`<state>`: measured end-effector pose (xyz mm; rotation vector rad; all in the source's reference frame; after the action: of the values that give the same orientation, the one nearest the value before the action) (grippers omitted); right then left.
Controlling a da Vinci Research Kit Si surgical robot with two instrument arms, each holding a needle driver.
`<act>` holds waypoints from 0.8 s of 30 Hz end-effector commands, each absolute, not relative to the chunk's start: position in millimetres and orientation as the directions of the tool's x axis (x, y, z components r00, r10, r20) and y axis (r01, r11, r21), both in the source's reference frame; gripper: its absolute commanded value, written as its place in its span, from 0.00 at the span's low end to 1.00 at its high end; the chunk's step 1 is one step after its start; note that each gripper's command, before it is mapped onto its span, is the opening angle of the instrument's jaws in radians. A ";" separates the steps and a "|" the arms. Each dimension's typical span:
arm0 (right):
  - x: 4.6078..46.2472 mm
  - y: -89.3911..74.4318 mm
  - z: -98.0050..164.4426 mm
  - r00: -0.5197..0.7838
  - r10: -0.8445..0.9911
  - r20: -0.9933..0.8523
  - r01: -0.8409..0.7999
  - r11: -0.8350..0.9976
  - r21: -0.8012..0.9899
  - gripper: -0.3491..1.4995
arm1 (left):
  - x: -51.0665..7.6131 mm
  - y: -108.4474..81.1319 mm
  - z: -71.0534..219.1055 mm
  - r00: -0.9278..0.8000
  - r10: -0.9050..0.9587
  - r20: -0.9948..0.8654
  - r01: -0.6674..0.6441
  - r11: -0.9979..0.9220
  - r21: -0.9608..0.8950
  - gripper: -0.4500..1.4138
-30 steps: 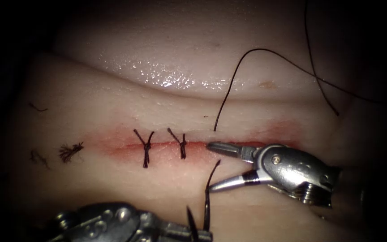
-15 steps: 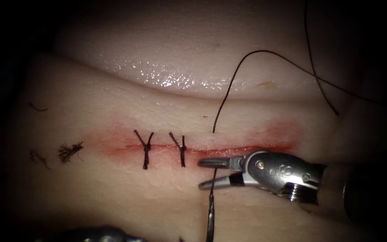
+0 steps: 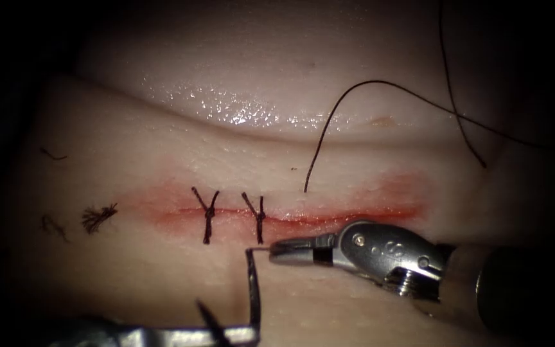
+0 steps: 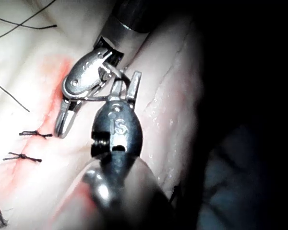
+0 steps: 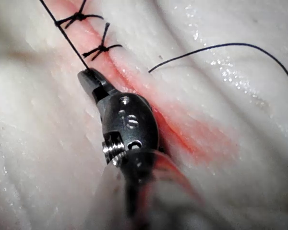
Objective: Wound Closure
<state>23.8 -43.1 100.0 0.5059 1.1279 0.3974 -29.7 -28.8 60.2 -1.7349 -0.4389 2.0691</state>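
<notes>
The tissue [image 3: 162,148] lies wet and glossy under the light, dark all round. Red fluid [image 3: 406,189] stains the cut [image 3: 354,215], which carries two knotted stitches [image 3: 208,215]. Frayed cut ends [image 3: 97,217] lie at 9 o'clock. The right end effector [image 3: 277,247], from 4 o'clock, is clamped on the thread [image 3: 252,289]. The thread drops to the left end effector [image 3: 248,334] at 6 o'clock, which is closed on it. Whether the dark sliver [image 3: 208,316] beside it is the needle, I cannot tell.

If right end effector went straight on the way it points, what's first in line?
Beyond the thread the right end effector grips, probably the lower end of the nearer stitch, else bare tissue just below it; depth unclear.
</notes>
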 end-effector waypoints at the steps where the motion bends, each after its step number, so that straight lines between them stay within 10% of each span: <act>1: 24.2 -43.4 100.0 0.374 0.546 -0.749 -0.049 0.818 0.572 0.00 | -30.0 -29.2 60.5 -0.161 0.478 -0.863 -0.116 -0.878 -0.464 0.00; 22: 26.3 -44.9 83.6 0.329 0.536 -0.777 -0.095 0.838 0.537 0.00 | -29.3 -31.7 63.1 -0.263 0.351 -0.899 -0.223 -0.928 -0.297 0.00; 24: 26.8 -43.3 83.4 0.304 0.518 -0.800 -0.106 0.852 0.512 0.67 | -29.1 -31.3 63.6 -0.264 0.348 -0.900 -0.226 -0.929 -0.293 0.00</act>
<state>26.0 -43.2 82.7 0.3953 1.1976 0.4328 -28.5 -30.5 63.2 -1.6339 -0.1412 2.2380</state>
